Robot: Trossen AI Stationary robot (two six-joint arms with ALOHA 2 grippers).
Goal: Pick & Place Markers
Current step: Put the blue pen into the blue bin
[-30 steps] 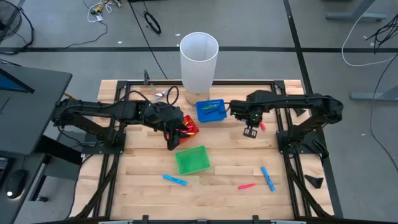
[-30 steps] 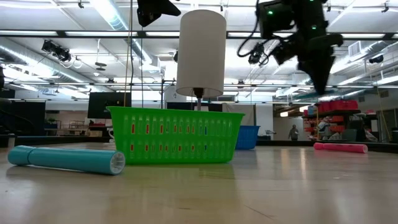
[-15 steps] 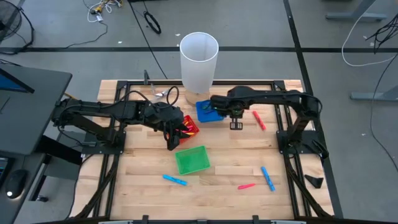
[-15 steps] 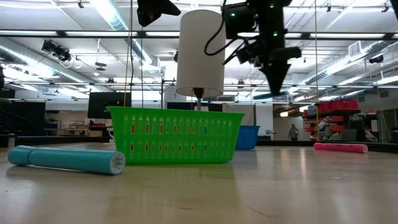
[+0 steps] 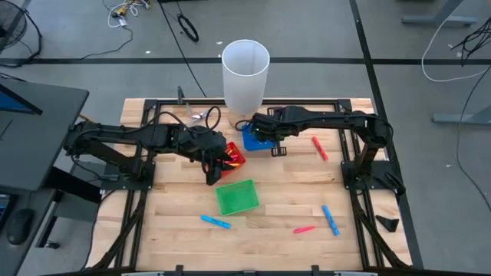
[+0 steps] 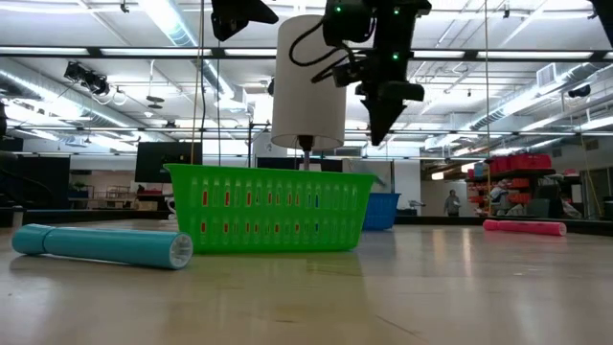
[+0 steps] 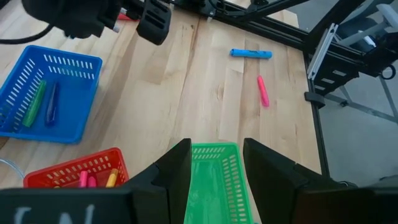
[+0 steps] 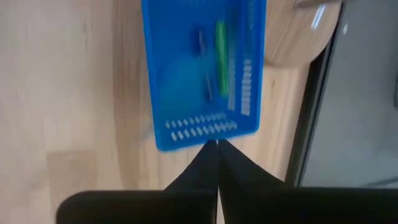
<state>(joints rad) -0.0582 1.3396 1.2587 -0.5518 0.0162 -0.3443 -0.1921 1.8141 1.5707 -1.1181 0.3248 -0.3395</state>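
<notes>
Four markers lie loose on the wooden table [image 5: 176,238]: a red marker [image 5: 319,148] toward the right frame rail, a light blue marker [image 5: 330,219] and a pink marker [image 5: 304,228] close together near the front right, and a second blue marker [image 5: 215,221] in front of the green basket [image 5: 236,197]. More sit in baskets: a green marker [image 8: 220,47] and a dark one beside it in the blue basket [image 8: 186,74], and a few pink and yellow ones, hard to count, in the red basket [image 7: 68,174]. The right gripper [image 5: 278,149], fingers pressed together and empty, hangs at the blue basket's edge. The left gripper [image 7: 214,168], fingers apart and holding nothing, hovers between the red and green baskets. A white cylinder [image 5: 245,74] stands behind the blue basket.
</notes>
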